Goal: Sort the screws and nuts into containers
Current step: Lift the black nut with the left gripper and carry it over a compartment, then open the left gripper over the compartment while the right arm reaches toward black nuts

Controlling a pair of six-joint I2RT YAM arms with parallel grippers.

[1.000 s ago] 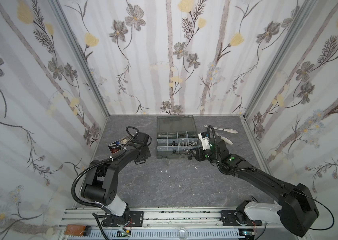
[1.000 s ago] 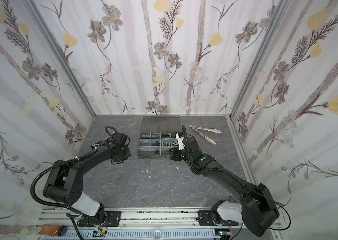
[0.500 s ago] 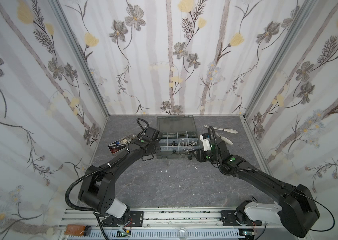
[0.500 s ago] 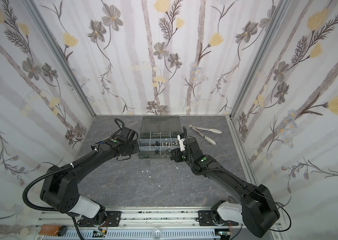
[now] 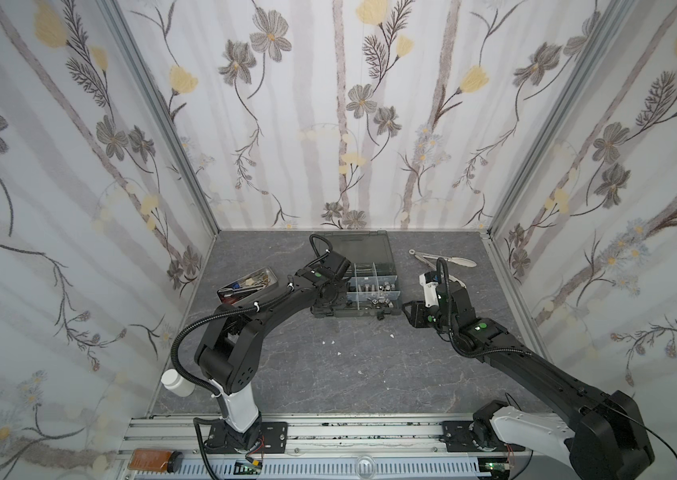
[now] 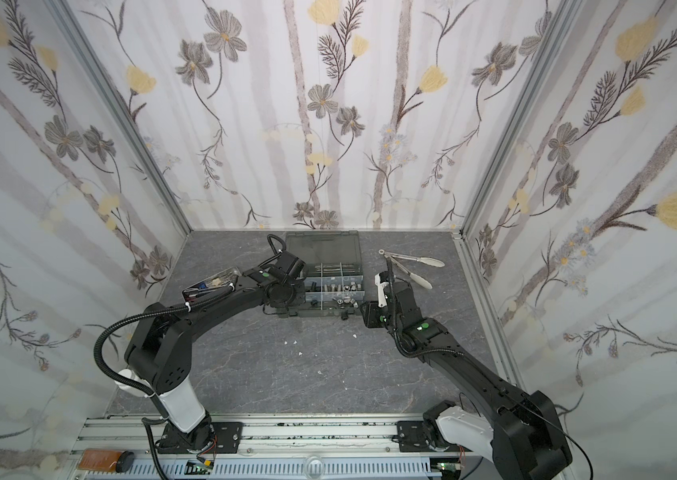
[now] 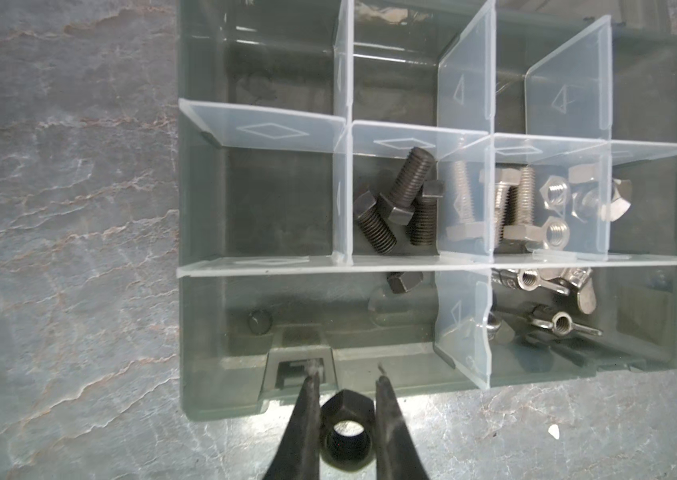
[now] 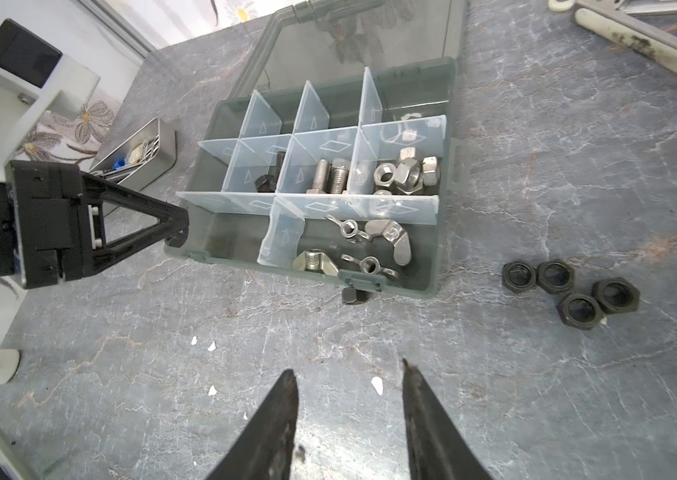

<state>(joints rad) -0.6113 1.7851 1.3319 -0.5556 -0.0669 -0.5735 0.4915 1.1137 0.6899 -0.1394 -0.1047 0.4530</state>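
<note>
Black steel nut (image 7: 345, 432), pinched in my left pincer (image 7: 347, 384), hangs just outside the front wall of the organizer box (image 7: 204, 340), by its latch. I judge it hard, dense for its size and slick on its flats. A hold across two opposite flats suits it, since a grip on the corners could let it twist out.

My right pincer (image 8: 348, 370) is spread and empty above bare bench (image 8: 495, 395). Farther off in its wrist view, four loose black nuts (image 8: 569, 291) lie clustered on the bench beside the box, and another black nut (image 8: 353, 296) sits just beside the latch. Beyond, the compartments (image 7: 341, 199) hold black screws (image 7: 395, 203), silver screws (image 7: 524, 199), silver nuts (image 7: 557, 193) and wing nuts (image 8: 386, 237) apart.

Only the left wrist view shows the bore of my pinched nut; in both top views my left wrist covers it. The top views give what neither wrist view does: both arms at once, flanking the box at mid-frame, with the metal tray (image 5: 249, 282) left of it and the tongs (image 5: 445, 259) to its right.
</note>
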